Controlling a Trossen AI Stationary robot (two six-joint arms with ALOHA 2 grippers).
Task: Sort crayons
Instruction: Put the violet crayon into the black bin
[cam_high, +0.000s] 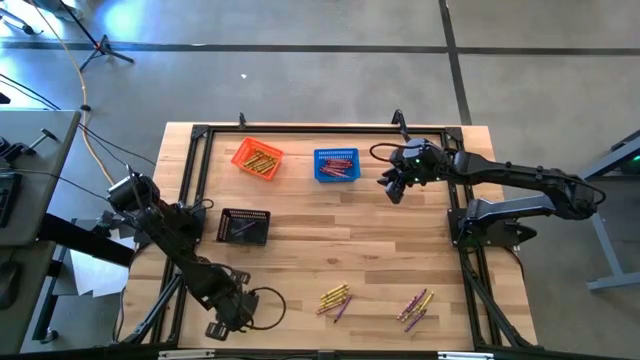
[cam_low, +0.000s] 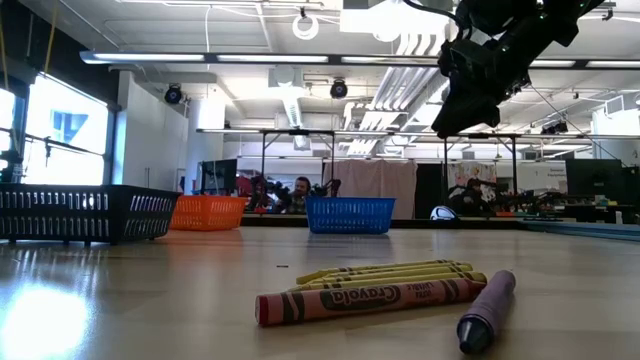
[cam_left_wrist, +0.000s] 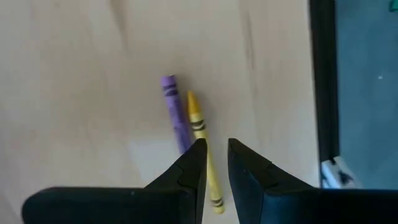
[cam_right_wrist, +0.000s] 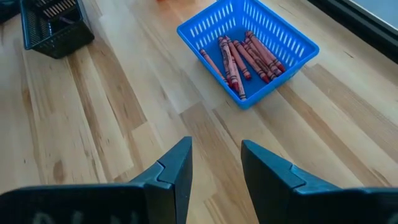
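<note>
Just beside the blue basket (cam_high: 336, 152), on its right, my right gripper (cam_right_wrist: 214, 163) hung above the bare wood with its jaws released and nothing between them. Inside that basket lay the red crayons (cam_right_wrist: 242, 56), a loose bundle against one wall. Left of the blue basket sat the orange basket (cam_high: 240, 152) with yellow sticks in it, and further left and nearer the front was the black basket (cam_high: 244, 213).

Well away from the blue basket, towards the front edge, two mixed heaps were waiting: one heap (cam_high: 334, 298) almost straight out from it, the other heap (cam_high: 416, 306) out to the right. Up close from table height I saw a red crayon (cam_low: 370, 298), yellow ones (cam_low: 390, 272) behind it and a purple one (cam_low: 487, 310) beside it.

Far from the blue basket, at the front left corner, my left gripper (cam_left_wrist: 216, 144) hovered over a purple crayon (cam_left_wrist: 175, 112) and a yellow crayon (cam_left_wrist: 199, 124) lying side by side. Its jaws were slightly open, with nothing between them.
</note>
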